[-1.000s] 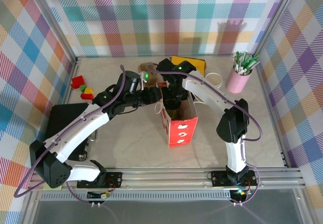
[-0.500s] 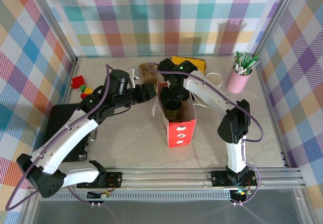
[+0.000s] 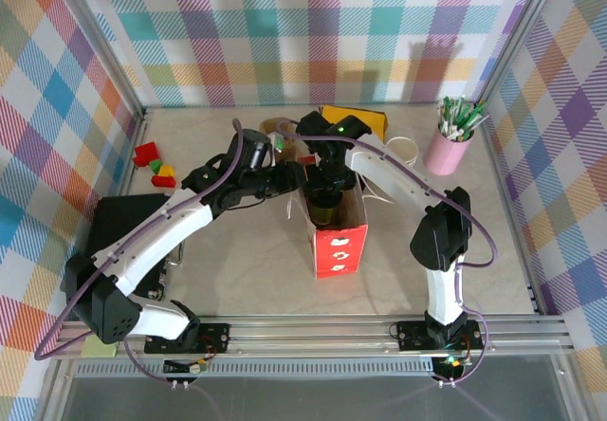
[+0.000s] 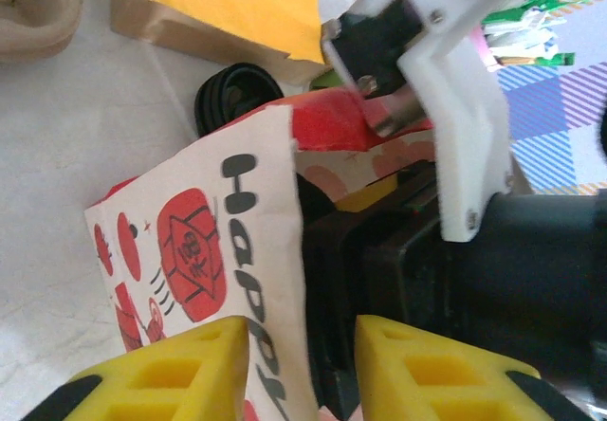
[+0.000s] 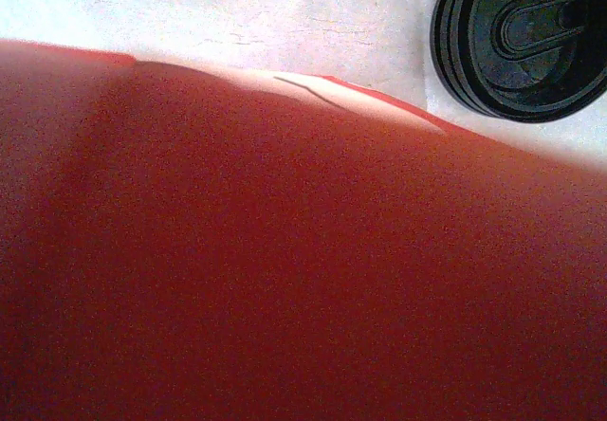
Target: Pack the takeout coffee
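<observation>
Two grippers were at the red paper bag, apparently packing the coffee; it was not yet let go.
At the centre of the top view, the left gripper straddled the bag's thin printed wall. Its blocky yellow fingers stood either side with a gap showing on one, so it was not pinching. The right gripper reached down into the mouth, jaws hidden, so their state could not be told. The takeout coffee, seemingly the dark cup with a gold band, was down in the bag's mouth. The next move probably called for clamping the floppy wall gently, then letting go of the cup inside the bag. A ribbed black plastic lid lay on the table.
</observation>
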`<action>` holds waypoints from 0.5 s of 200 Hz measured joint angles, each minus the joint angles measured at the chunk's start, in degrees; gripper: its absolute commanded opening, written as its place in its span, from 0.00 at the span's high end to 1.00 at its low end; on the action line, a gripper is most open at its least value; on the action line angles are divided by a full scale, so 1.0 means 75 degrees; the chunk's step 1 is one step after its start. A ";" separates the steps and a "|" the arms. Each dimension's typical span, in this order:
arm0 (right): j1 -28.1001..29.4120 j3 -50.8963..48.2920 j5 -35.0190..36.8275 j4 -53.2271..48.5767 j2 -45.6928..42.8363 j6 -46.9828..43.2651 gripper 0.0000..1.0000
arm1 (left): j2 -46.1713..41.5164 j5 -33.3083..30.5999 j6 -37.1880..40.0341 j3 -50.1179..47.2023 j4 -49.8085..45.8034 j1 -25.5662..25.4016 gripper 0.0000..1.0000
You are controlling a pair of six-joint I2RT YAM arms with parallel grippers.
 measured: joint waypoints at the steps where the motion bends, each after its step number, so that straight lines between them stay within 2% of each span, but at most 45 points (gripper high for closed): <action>1: 0.0000 -0.0006 0.0000 0.0003 -0.0003 0.0000 0.40 | 0.0000 -0.0003 -0.0003 -0.0003 0.0000 0.0000 0.74; 44: -0.0006 -0.0236 0.0064 0.0152 -0.0076 0.0000 0.40 | -0.0003 -0.0093 0.0044 -0.0061 -0.0073 0.0000 0.91; 100: -0.0050 -0.0635 0.0055 0.0513 -0.0146 0.0012 0.40 | -0.0003 -0.0233 0.0160 -0.0061 -0.0114 -0.0003 0.96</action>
